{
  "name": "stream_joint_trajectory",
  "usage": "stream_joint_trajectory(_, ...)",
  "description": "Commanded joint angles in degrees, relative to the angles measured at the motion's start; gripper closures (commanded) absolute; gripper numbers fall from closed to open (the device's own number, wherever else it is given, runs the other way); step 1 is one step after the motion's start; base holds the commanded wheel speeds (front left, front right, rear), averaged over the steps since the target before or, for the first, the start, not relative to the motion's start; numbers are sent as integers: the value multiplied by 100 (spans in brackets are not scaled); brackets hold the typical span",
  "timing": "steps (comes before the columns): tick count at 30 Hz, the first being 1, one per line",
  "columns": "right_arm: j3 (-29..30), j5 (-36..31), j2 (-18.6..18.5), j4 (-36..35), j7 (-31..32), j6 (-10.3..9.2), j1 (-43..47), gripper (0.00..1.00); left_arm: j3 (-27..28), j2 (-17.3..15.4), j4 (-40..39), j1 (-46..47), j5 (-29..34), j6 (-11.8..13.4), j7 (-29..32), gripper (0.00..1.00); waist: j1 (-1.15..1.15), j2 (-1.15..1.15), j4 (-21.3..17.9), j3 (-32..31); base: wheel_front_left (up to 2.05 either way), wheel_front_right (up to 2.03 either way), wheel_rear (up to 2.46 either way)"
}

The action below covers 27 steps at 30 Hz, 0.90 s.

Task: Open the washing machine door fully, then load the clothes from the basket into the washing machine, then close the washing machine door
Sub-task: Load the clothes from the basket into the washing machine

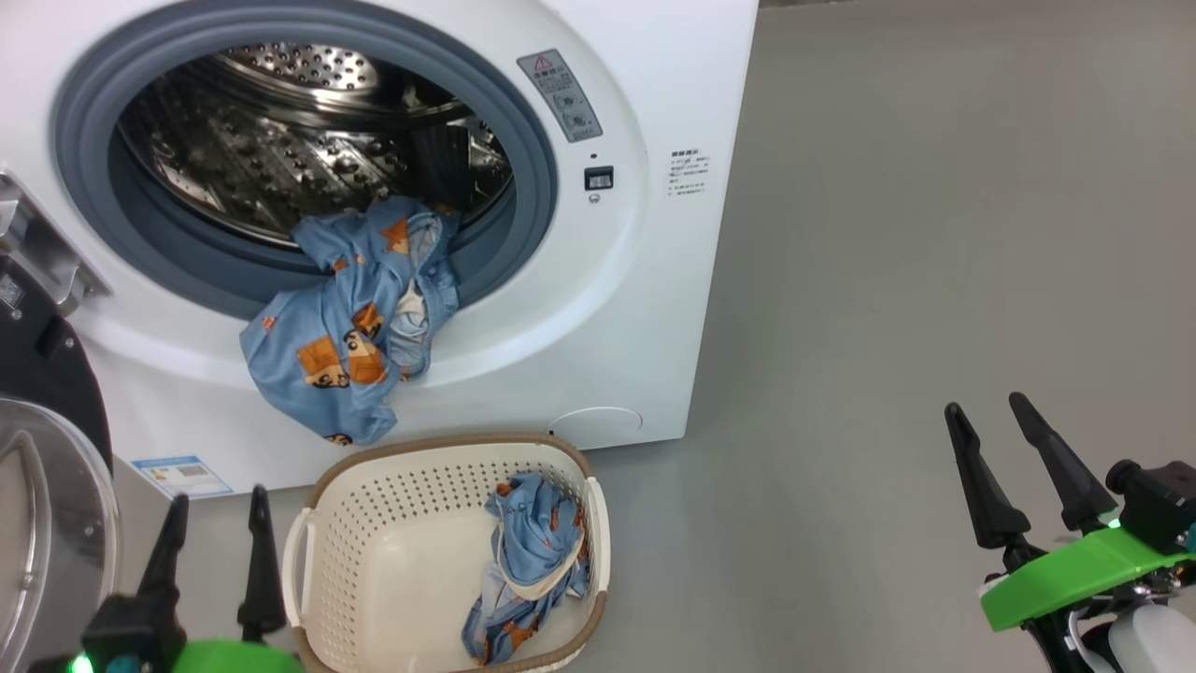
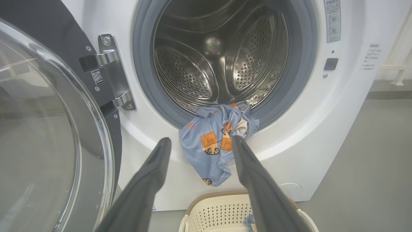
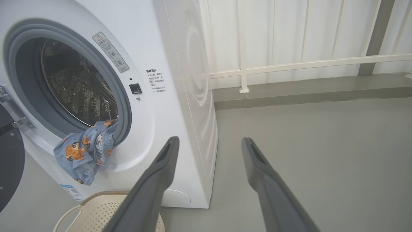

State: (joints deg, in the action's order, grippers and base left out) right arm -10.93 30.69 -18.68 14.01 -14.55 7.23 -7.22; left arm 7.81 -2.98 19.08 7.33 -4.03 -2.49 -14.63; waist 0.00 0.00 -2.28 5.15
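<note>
Far left of the basket (image 1: 439, 443), the washing machine door (image 1: 42, 523) stands wide open. The left tool (image 1: 220, 495) hovers just left of the basket, jaws spread wide, holding nothing. Inside the basket, against its right wall, lies a crumpled blue garment (image 1: 533, 561), near the left tool but apart from it. Behind the basket, a second garment (image 1: 341, 327) hangs over the lower gasket (image 1: 187, 271) of the washing machine (image 1: 654, 280), partly inside the drum (image 1: 280, 159). Well right of the basket, over the floor (image 1: 888, 280), the right tool (image 1: 984, 404) is wide and empty.
</note>
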Motion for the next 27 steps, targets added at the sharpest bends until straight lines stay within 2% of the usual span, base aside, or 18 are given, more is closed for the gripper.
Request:
stream_joint_trajectory(1, -61, -100, -144, -133, -45, 25, 61, 0, 166, -77, -247, -95, -28, -1, -37, 0, 0, 0, -6, -45, 0, 0, 0)
stream_joint_trajectory(16, -28, -113, -147, -170, -45, 25, 108, 0, 165, -20, -526, -440, -123, 64, -37, 0, 0, 0, -58, -24, 0, 0, 0)
stream_joint_trajectory(27, -70, -103, -34, -225, -45, 25, -28, 0, 97, -5, -64, -51, -228, 28, -37, 0, 0, 0, -167, 333, 0, 0, 0)
